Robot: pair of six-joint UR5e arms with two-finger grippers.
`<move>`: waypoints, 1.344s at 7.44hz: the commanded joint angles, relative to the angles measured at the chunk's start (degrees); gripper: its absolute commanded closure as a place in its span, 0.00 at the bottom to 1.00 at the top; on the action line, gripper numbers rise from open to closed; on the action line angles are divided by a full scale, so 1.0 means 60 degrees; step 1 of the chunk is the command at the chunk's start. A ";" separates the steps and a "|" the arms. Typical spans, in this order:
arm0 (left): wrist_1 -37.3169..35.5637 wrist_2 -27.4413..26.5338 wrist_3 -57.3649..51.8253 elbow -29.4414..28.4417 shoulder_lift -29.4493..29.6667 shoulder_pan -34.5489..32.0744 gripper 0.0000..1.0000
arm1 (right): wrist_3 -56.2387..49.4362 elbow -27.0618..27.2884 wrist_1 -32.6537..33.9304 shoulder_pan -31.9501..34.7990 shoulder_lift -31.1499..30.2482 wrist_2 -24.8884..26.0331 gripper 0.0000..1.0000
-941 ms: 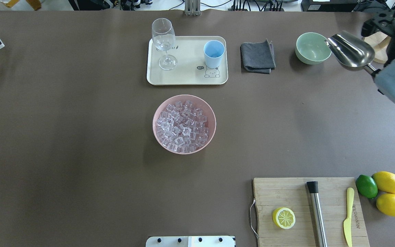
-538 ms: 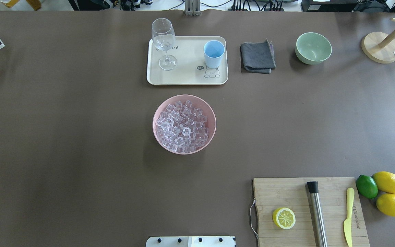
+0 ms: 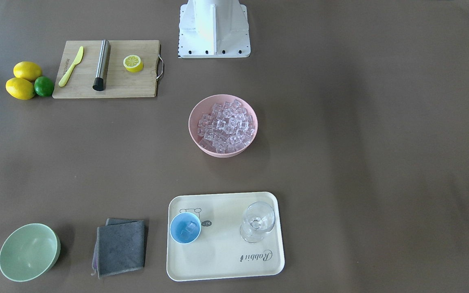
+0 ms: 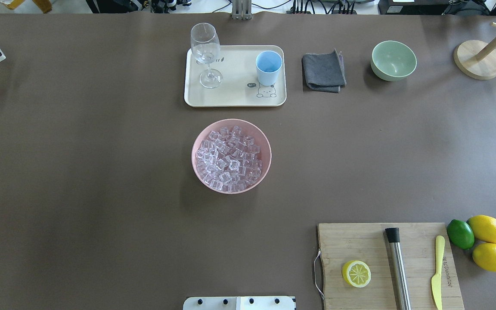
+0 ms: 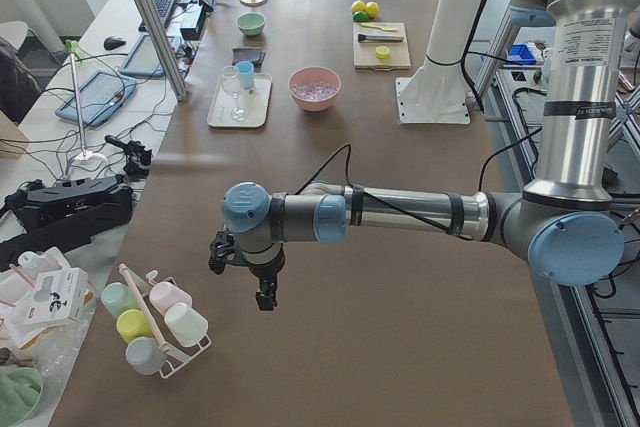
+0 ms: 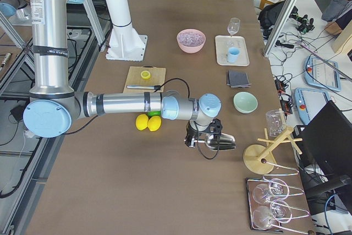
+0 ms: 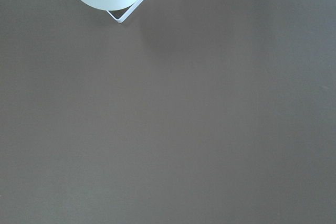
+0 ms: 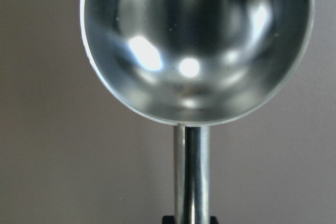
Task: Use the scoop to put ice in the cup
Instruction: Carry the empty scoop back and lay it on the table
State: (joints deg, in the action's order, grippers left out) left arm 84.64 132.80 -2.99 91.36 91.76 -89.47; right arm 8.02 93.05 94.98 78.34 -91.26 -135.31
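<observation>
Right gripper [image 6: 195, 137] clamped on handle of steel scoop [image 8: 194, 51]; trough empty, low over mat beside wooden stand [image 6: 263, 159]. Left gripper [image 5: 263, 292]: opening not determinable. Ice cubes [image 4: 230, 159] heaped in pink bowl [image 4: 193, 155]; a few in blue cup [image 4: 268, 74] on tray [image 4: 235, 97]. Advised for another load: shallow dig, level carry, clear of wine glass [image 4: 205, 47]. Brown matte table covering [image 4: 101, 172]; cabled workbench [image 5: 120, 87] alongside.

Ice [image 4: 230, 157]: clear, glossy cubes, heaped in the pink bowl [image 3: 214, 151] at table centre. At least 2 further cubes lie inside the cup [image 4: 268, 74]. Cup: small, light-blue, handleless, upright on the cream tray [image 3: 222, 260]. Scoop [image 8: 197, 45]: polished metal, trough empty, open side up, handle toward the wrist camera, at the table's right end, well apart from bowl and cup.
</observation>
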 commanded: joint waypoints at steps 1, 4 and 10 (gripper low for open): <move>-0.0015 0.0029 0.0015 0.0022 0.0000 0.0000 0.02 | 0.0379 -0.0654 -0.0815 -0.0252 -0.0010 -0.0140 1.00; 0.0000 0.0029 0.0015 0.0037 0.0000 0.0000 0.02 | 0.0128 -0.0596 -0.0829 -0.0940 -0.0010 -0.0168 1.00; -0.0015 0.0029 0.0015 0.0051 0.0014 0.0000 0.02 | -0.0046 -0.0991 -0.0829 -0.1324 -0.0010 -0.0169 1.00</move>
State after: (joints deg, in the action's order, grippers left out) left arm 84.64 133.01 -2.91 91.63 91.83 -89.47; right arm 8.56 88.01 90.04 70.56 -91.32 -136.37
